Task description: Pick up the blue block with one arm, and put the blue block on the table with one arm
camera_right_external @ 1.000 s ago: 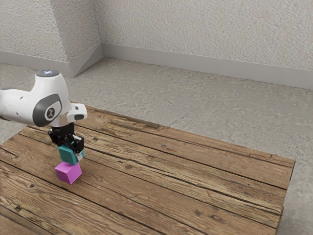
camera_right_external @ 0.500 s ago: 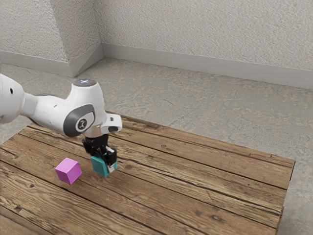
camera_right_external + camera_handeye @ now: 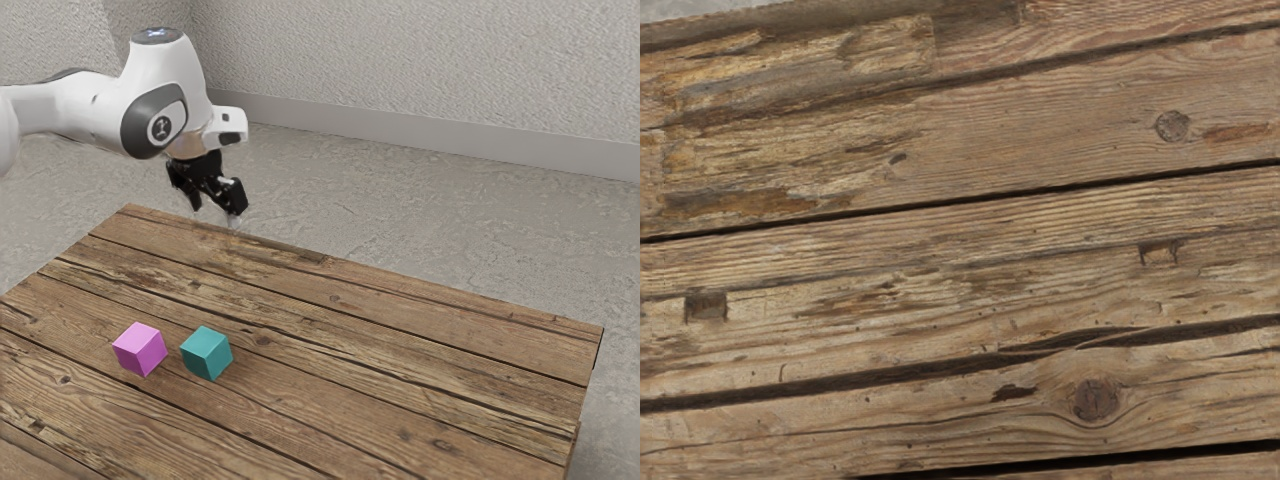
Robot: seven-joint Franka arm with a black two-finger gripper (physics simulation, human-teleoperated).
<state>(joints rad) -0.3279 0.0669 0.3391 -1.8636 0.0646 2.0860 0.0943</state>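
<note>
Pincer (image 3: 215, 216) fingers apart, above tbl (image 3: 430, 345) | blue blk (image 3: 207, 354) on tbl, slim gap to pink blk (image 3: 139, 350), well off far edge

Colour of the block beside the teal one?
Pink-purple; the block shows best in the exterior view.

Block (image 3: 207, 353): plain teal, top face lighter. Second block (image 3: 139, 349): plain pink-violet, palest on top. Table (image 3: 400, 345): brown planks, streaky grain, near-black seams; dark reddish-brown knot (image 3: 1096, 399). Arm (image 3: 170, 75): white, charcoal patches. Gripper (image 3: 215, 217): black. Floor (image 3: 450, 235): mottled grey-beige. Wall (image 3: 400, 60): off-white, stippled; baseboard (image 3: 400, 130) plain grey.
</note>
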